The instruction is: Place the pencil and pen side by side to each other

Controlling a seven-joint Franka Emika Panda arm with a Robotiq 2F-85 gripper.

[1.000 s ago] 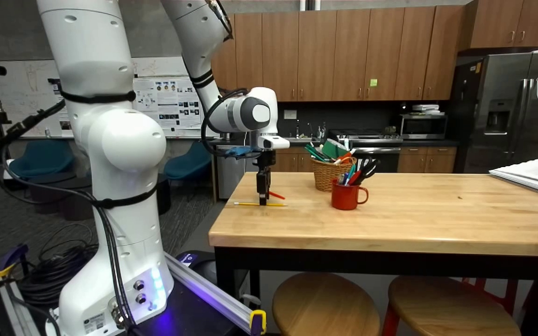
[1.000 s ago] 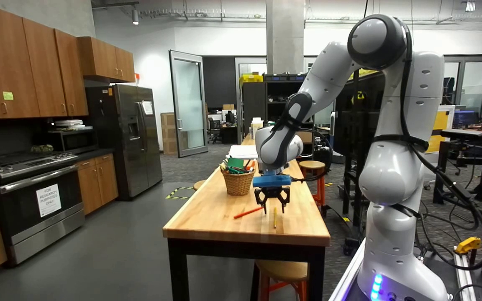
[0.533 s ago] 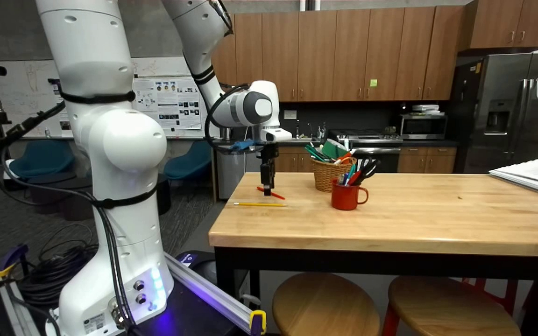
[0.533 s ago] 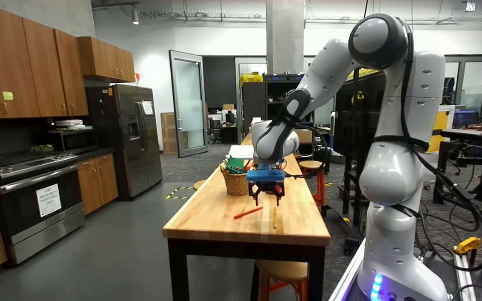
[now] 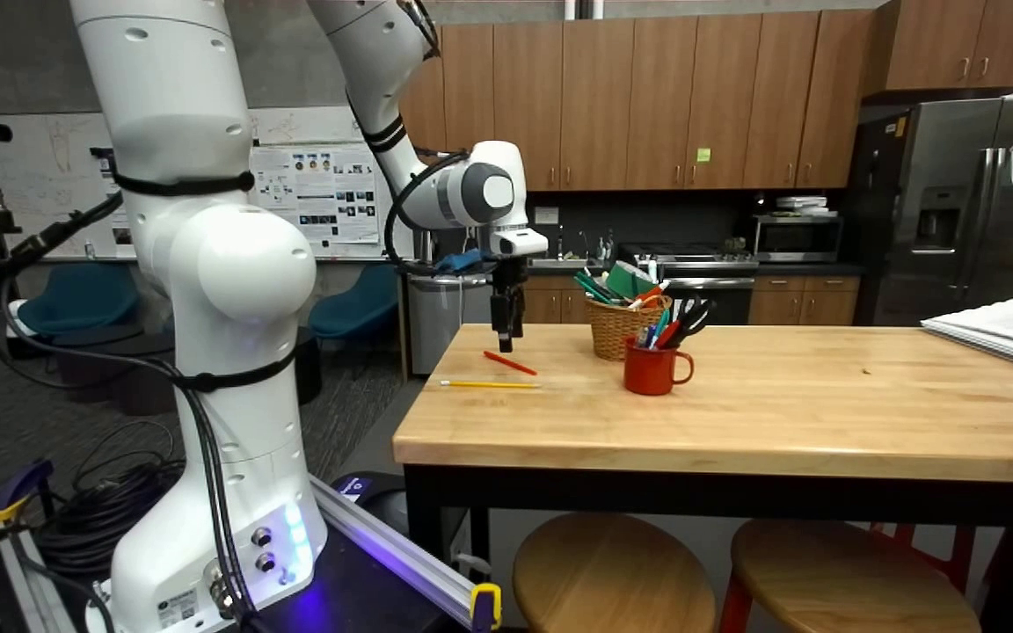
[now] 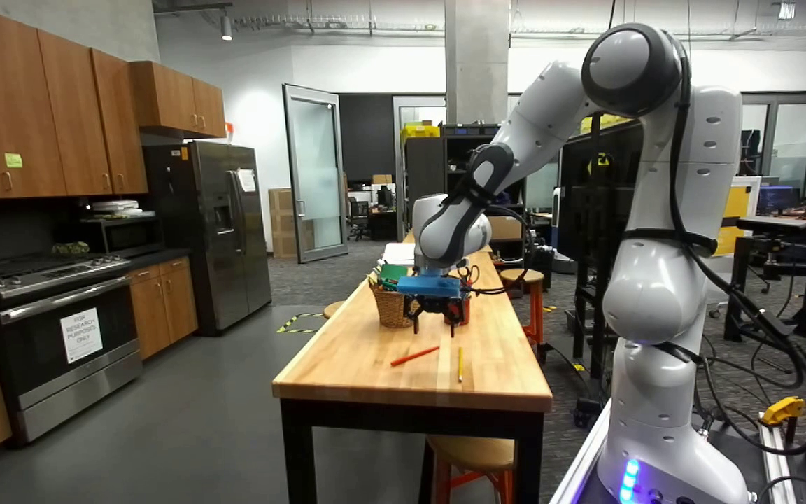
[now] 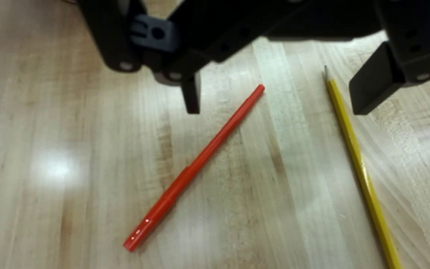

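End effector [image 6: 434, 332] spread wide, pen [image 7: 196, 167] and pencil [image 7: 357, 157] below it near one short edge of the bench [image 6: 347, 371], height's kinda hard to judge.

Fairly even indoor light fills both exterior views, with blue lights [image 5: 297, 525] glowing at the arm's base [image 5: 163, 554]. In the wrist view, glare whitens patches of the worktop [image 7: 56, 170], highlights shine on the red pen [image 7: 198, 163] and yellow pencil [image 7: 364, 173], and the dark fingers [image 7: 373, 78] look slightly blurred.
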